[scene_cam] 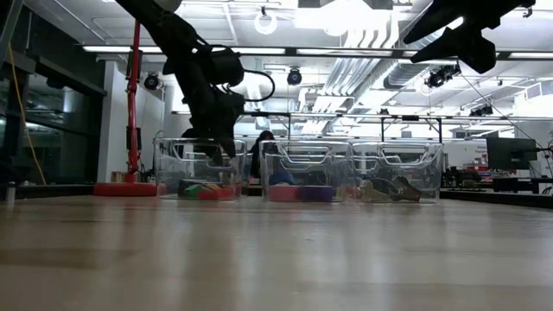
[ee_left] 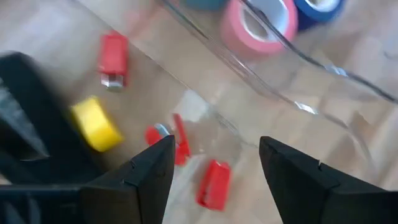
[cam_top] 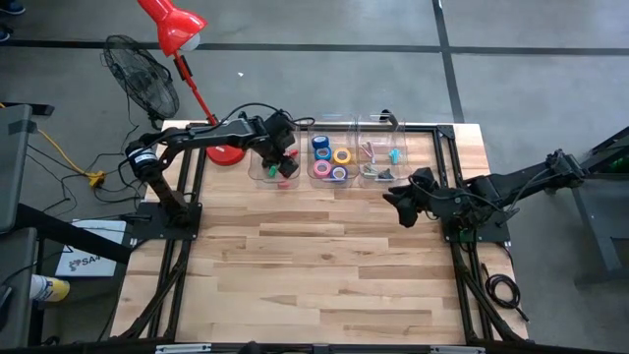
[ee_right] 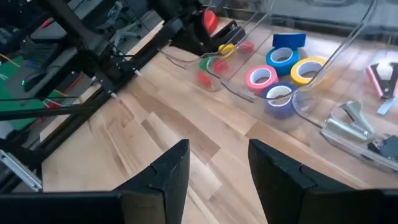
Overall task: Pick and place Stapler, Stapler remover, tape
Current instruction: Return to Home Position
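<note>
The red lamp (cam_top: 169,25) stands beyond the left arm (cam_top: 197,138), with its base off the left gripper's outer side. The left gripper (ee_left: 216,146) hangs over the left bin (scene_cam: 168,164). Its fingers (ee_left: 152,180) are apart and there is nothing between them. On the bin floor straight below it lie red staplers (ee_left: 113,57) and a yellow stapler (ee_left: 94,123), none of them touching the fingers.

Just to that gripper's right is the middle bin (scene_cam: 307,160). It holds a pink tape roll (ee_right: 261,78), a blue tape roll (ee_right: 283,57), a yellow tape roll (ee_right: 308,70) and a purple tape roll (ee_right: 278,98), packed close together.

Next along is the right bin (scene_cam: 397,160), with the staple removers (ee_right: 351,119) lying inside it.

The right gripper (ee_right: 217,152) hovers well above the table (cam_top: 324,275), just in front of the right bin on its near side. Its fingers (ee_right: 174,168) are spread and hold nothing. The tape rolls lie ahead of this gripper, and the staple removers are ahead and off to its side. The two grippers are well apart.
</note>
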You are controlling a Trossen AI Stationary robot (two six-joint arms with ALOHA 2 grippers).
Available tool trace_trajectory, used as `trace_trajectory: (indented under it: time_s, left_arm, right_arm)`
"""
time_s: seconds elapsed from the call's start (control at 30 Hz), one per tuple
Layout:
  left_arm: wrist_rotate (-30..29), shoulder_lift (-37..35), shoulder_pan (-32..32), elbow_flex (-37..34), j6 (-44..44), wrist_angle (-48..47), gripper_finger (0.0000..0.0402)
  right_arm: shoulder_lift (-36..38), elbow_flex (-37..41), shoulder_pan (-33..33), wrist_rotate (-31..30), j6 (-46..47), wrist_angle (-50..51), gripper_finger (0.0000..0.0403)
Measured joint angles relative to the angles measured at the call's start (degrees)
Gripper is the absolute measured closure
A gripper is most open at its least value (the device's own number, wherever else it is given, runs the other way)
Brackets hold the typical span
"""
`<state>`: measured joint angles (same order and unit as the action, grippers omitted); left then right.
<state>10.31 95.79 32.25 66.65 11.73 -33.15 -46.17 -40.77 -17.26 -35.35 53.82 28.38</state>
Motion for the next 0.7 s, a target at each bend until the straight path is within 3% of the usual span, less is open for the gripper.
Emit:
trace_trajectory:
  time_s: [0.17,0.43,0.5,0.6,0.7]
  left_arm:
    - [5.9,-1.8,-0.5,0.0,-3.7,-1.8,0.0172]
    - [6.3,-12.0,-0.4,0.0,-6.9,-3.0,0.0172]
    - [7.1,-15.2,-0.4,0.0,-8.0,-3.0,0.0172]
    - [8.5,-19.2,-1.1,0.0,-10.9,-3.2,0.0172]
    - [9.4,-23.5,-2.4,-1.4,-11.5,-1.7,0.0172]
  right_arm:
    - [0.0,0.0,0.0,2.4,1.5,0.0,0.0247]
    - [0.0,0.0,0.0,1.9,4.4,-0.5,0.0247]
    - [0.0,0.5,-1.2,-2.0,3.1,-1.1,0.0247]
    - [0.5,3.7,-3.5,-12.4,1.3,-5.8,0.0247]
    - [1.4,8.8,-5.3,-17.1,-6.4,-19.1,0.0247]
